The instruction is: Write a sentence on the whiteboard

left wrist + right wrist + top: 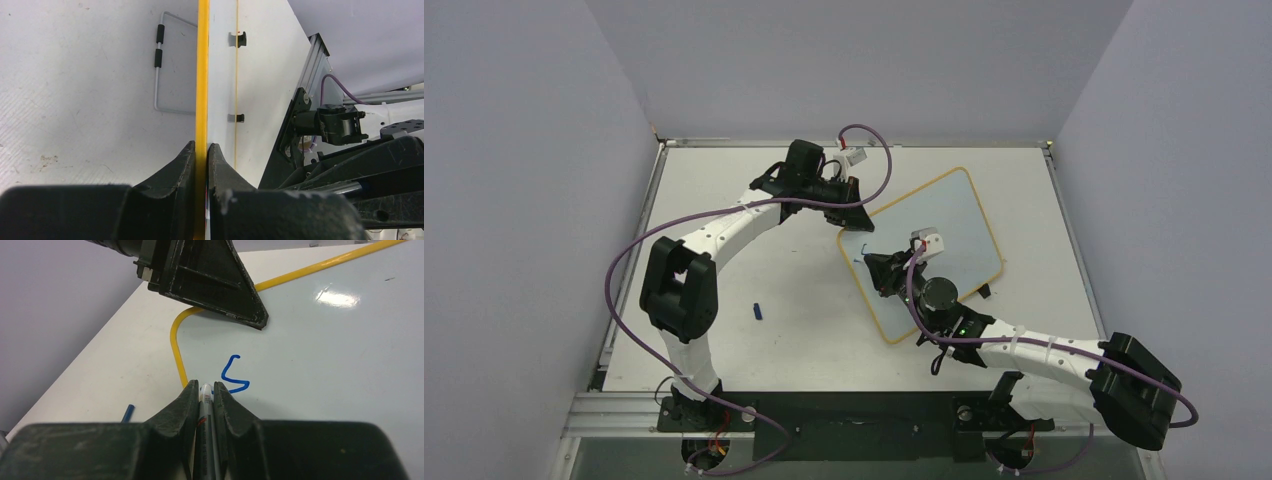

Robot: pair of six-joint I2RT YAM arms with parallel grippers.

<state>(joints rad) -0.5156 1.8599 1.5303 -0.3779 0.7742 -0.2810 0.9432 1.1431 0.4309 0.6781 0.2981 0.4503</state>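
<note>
The whiteboard (959, 225), glossy white with a yellow-orange frame, lies at an angle right of the table's centre. My left gripper (848, 212) is shut on its upper left edge; in the left wrist view the fingers (201, 146) pinch the yellow frame (202, 75). My right gripper (876, 272) is over the board's left corner, shut on a grey marker (205, 401) with its tip on or just above the board (325, 350). Of the sentence only one blue letter "S" (233, 375) shows, just right of the marker tip. It is a small blue mark in the top view (864, 251).
A blue marker cap (758, 311) lies on the table left of the board, also in the right wrist view (127, 413). A wire stand (159, 65) shows under the board's edge. Purple walls enclose the table on three sides. The left gripper's black finger (210, 280) hangs over the board's corner.
</note>
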